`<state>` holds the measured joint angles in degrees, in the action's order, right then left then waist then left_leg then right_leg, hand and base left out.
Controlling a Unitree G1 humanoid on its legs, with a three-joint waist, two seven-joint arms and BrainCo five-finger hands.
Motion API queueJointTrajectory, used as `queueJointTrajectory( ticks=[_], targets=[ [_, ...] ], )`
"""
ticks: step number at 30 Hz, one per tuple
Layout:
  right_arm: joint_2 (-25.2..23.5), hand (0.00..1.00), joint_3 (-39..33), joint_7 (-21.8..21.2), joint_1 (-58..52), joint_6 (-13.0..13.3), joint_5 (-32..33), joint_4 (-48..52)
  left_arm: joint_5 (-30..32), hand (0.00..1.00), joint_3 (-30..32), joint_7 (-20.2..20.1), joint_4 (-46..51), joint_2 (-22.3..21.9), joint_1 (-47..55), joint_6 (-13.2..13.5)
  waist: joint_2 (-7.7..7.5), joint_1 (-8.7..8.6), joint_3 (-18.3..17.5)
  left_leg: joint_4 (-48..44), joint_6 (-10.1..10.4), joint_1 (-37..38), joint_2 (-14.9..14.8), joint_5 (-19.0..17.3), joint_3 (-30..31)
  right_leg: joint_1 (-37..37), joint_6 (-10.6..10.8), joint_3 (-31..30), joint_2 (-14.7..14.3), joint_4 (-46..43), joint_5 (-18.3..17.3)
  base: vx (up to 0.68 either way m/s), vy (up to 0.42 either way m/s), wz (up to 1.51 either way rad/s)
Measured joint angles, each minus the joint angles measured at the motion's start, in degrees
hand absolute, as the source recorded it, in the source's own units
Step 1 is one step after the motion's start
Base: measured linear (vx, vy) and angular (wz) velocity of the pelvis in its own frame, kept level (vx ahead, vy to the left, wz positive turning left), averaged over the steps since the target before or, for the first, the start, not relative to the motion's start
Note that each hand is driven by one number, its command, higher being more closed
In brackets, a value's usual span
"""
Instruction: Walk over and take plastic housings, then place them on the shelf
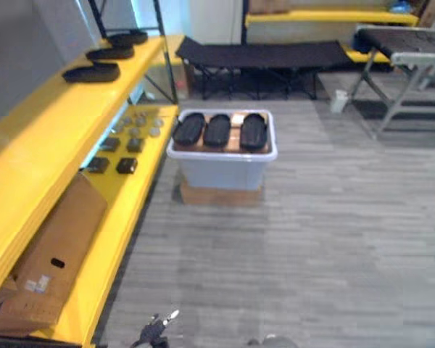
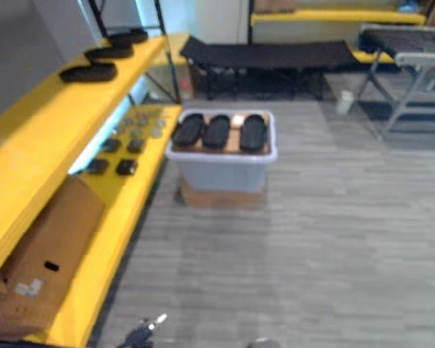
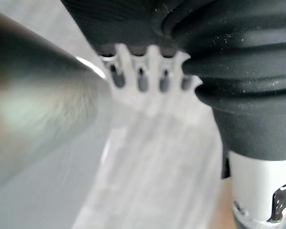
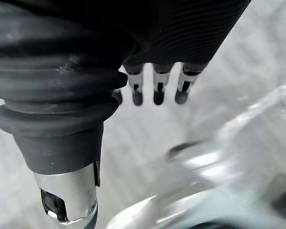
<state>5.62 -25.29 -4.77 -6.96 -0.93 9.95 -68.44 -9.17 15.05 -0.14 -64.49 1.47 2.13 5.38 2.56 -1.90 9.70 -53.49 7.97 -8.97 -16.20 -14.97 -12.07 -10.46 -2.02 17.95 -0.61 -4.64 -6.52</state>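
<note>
From the head, three black housings (image 1: 217, 130) lie side by side on a white bin (image 1: 221, 170), far ahead of both hands, and three other housings (image 1: 110, 52) lie on the yellow shelf (image 1: 43, 138), ahead and off to the left. At the left wrist, the left hand (image 3: 142, 78) hangs over the floor (image 3: 157, 167) with loose fingers and holds nothing. At the right wrist, the right hand (image 4: 158, 89) has straight fingers and holds nothing too.
</note>
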Motion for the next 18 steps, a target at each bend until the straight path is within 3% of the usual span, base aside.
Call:
queueJointTrajectory(
  ticks=[3,4,5,6,7,8,9,10,11,12,13,14,15,17,18],
  targets=[
    [0.19,0.0,0.84,-0.04,5.22,0.53,-0.02,0.13,0.01,0.0,0.09,-0.03,1.28,0.32,-0.54,0.57,-1.36,1.72,0.83,22.79,-0.4,-4.11,7.23,0.78,-0.55,-2.86,0.82,-1.08,2.64,2.98,-0.26,0.33,0.048,-0.23],
    [0.21,0.0,0.87,-0.02,6.41,0.79,0.0,0.36,0.1,0.0,0.07,0.03,1.73,0.3,-0.54,0.74,-1.71,1.93,1.14,33.09,-0.47,-4.09,9.58,3.73,0.63,-3.72,1.88,-1.15,3.51,3.6,-0.76,0.28,0.14,-0.11],
    [0.67,0.0,2.23,0.06,7.36,1.34,0.01,0.54,0.07,0.0,-0.01,0.01,2.0,0.08,-0.7,0.75,-1.01,2.75,1.19,39.98,-0.75,-5.38,10.15,9.37,2.3,-4.68,3.52,-1.47,3.35,4.38,-1.68,0.35,0.192,-0.18],
    [0.58,0.0,2.94,0.06,7.48,1.31,0.01,0.52,0.1,0.0,-0.01,0.03,2.07,0.26,-0.74,0.74,-1.17,3.31,1.18,39.44,-1.74,-5.07,10.12,11.46,2.27,-5.31,4.31,-2.01,3.62,4.43,-2.18,0.4,0.255,-0.24],
    [-0.07,0.0,3.53,0.02,7.59,1.31,0.01,0.6,0.16,0.0,0.29,-0.02,2.07,0.83,-0.86,0.7,-2.55,3.86,0.98,39.29,-5.09,-4.88,11.85,14.61,2.77,-6.09,6.13,-2.56,5.15,4.17,-3.35,0.4,0.245,-0.14],
    [-0.82,0.0,3.32,0.07,7.79,1.35,0.02,0.47,0.18,0.0,0.55,-0.01,2.04,1.67,-1.3,0.69,-3.88,3.96,1.0,38.67,-7.56,-3.96,14.35,13.64,3.44,-6.98,7.49,-2.44,7.33,3.11,-4.16,0.42,0.231,-0.03],
    [-1.03,0.0,3.26,0.06,7.8,1.36,0.01,0.42,0.3,0.0,0.46,0.0,1.89,2.02,-1.64,0.58,-4.52,3.89,1.44,38.42,-8.76,-3.24,15.12,12.84,3.43,-7.01,7.69,-2.53,8.17,1.41,-4.28,0.41,0.217,0.11],
    [-1.28,0.0,3.11,0.04,7.14,1.34,0.0,0.25,0.43,0.0,0.4,0.02,1.45,2.22,-1.75,0.47,-5.09,3.88,1.76,37.73,-9.91,-2.07,15.57,10.79,3.36,-4.7,7.88,-3.64,9.51,-5.81,-4.39,0.33,0.185,0.07],
    [-1.51,0.0,2.81,0.05,6.82,1.33,-0.01,0.17,0.44,0.0,0.45,0.07,1.37,2.37,-1.75,0.44,-4.61,4.15,1.73,37.81,-9.97,-0.89,15.61,9.94,3.19,-2.73,8.41,-4.78,9.97,-12.03,-4.5,0.48,0.282,0.09],
    [-2.64,0.0,1.98,-0.02,5.93,1.11,-0.05,0.07,0.79,0.0,-0.16,0.07,0.62,3.26,-1.88,-0.07,-5.6,3.96,2.26,39.06,-9.98,3.15,16.4,8.26,3.33,3.2,12.87,-6.62,12.71,-29.0,-2.34,0.41,0.228,0.05],
    [-3.27,0.0,1.54,-0.17,5.48,1.08,0.29,0.13,0.87,0.0,-0.46,0.08,0.29,4.11,-1.97,-0.34,-5.79,3.88,2.5,39.36,-9.82,4.72,16.88,7.51,3.44,5.6,14.37,-7.58,13.74,-35.61,-1.57,0.51,0.229,0.16],
    [-3.44,0.0,0.83,-0.11,5.06,1.05,0.26,0.15,1.3,0.0,-1.02,0.14,-0.48,5.19,-1.5,-0.87,-6.46,3.54,2.34,39.53,-10.14,7.56,17.11,6.35,3.66,9.22,14.17,-8.04,14.97,-44.59,-1.79,0.45,0.142,0.17],
    [-3.51,0.0,0.71,-0.11,4.31,1.06,0.25,0.14,1.28,0.0,-2.44,0.56,-0.83,6.01,-1.29,-1.07,-6.83,3.49,2.48,41.32,-9.74,12.01,17.21,5.61,3.94,10.91,12.38,-6.68,15.97,-48.48,-3.1,0.46,0.116,0.21],
    [-3.7,0.0,0.58,-0.1,3.35,1.09,0.29,0.17,1.29,0.0,-4.58,1.12,-0.79,6.33,-1.21,-1.31,-6.53,2.69,2.41,44.66,-9.58,16.35,16.97,5.61,5.39,11.43,10.83,-2.74,16.6,-44.92,-6.39,0.39,0.019,0.41],
    [-3.56,0.0,0.5,-0.07,3.08,1.08,0.26,0.44,1.26,0.0,-5.2,1.43,-0.53,6.14,-1.6,-1.25,-6.16,2.14,2.31,46.16,-9.15,18.16,16.45,5.55,6.34,12.15,9.65,-0.31,16.64,-38.23,-7.73,0.4,-0.052,0.54]
  ],
)
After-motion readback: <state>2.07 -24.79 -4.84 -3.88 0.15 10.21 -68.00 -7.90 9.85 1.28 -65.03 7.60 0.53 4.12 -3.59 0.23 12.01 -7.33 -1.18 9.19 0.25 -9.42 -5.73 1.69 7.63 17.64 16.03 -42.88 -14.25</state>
